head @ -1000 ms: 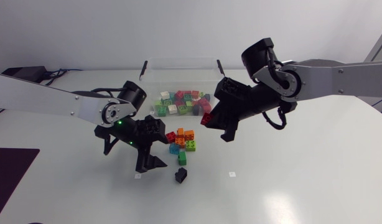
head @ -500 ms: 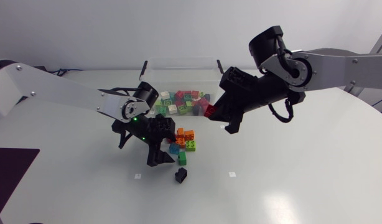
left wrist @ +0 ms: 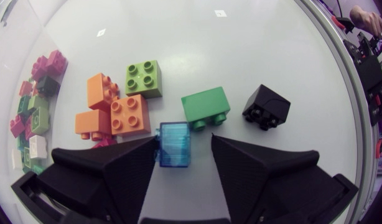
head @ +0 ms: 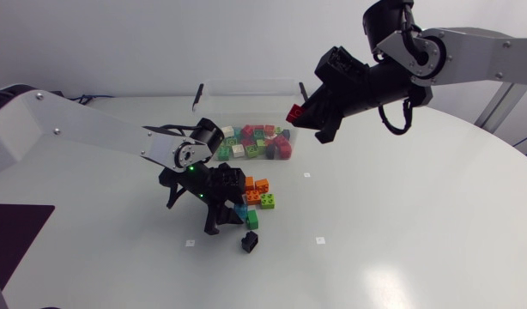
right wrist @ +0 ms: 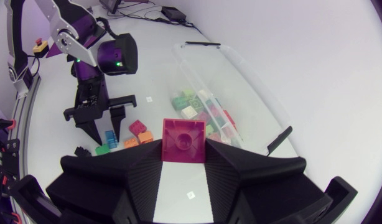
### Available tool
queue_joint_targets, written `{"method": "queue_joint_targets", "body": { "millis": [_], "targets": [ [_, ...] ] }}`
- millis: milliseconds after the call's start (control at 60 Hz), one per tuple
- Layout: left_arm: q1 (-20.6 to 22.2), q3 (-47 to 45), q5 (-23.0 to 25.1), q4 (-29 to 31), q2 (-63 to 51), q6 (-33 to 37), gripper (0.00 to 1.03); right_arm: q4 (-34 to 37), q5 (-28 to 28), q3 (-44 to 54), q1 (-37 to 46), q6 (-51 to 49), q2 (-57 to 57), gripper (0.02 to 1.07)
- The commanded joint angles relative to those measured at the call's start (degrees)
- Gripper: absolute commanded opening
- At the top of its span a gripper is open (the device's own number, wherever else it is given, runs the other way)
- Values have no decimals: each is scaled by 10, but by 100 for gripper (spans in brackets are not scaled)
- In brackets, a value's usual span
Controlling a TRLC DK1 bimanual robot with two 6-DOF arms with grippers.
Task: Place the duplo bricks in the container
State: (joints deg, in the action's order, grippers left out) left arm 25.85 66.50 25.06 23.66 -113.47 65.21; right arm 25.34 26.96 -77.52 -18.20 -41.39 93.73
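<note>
- Our right gripper is clamping a red brick between both fingers. It is hanging in the air at about 3 o'clock of the clear container.
- Our left gripper is standing open, low over the table, with a clear blue brick between its fingers. The brick is touching one finger, while the other finger is standing apart from it.
- Other bricks are crowding that blue brick. A green brick is lying just ahead of it, and a black brick is sitting beside the green one. Orange bricks and a lime brick are bunching close on the other side.
- From the head camera, this loose pile is lying at 6 o'clock of the container. The black brick is sitting at the pile's 6 o'clock, a little apart.
- Many mixed-colour bricks are already lying inside the container.
- We are working on a white round table that is carrying a few small square markers.
</note>
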Motion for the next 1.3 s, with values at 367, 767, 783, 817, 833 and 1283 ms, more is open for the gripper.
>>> {"method": "queue_joint_targets", "body": {
  "millis": [367, 767, 783, 817, 833, 1283],
  "targets": [
    [3, -13, 4, 39, 36, 19, 29, -56, 13, -98, 6, 62, 115, 19],
    [-38, -37, 2, 81, 141, 26, 29, -87, 13, -204, 5, 112, 199, 19],
    [-40, -37, 2, 82, 145, 25, 29, -87, 13, -208, 5, 113, 203, 19],
    [-45, -37, 2, 82, 151, 25, 29, -86, 10, -218, 5, 114, 213, 19],
    [-46, -37, 2, 82, 156, 25, 29, -86, 9, -222, 4, 115, 217, 19],
    [-69, -9, 5, 95, 219, -7, 29, -77, -9, -354, 12, 137, 341, 20]
  ]
}}
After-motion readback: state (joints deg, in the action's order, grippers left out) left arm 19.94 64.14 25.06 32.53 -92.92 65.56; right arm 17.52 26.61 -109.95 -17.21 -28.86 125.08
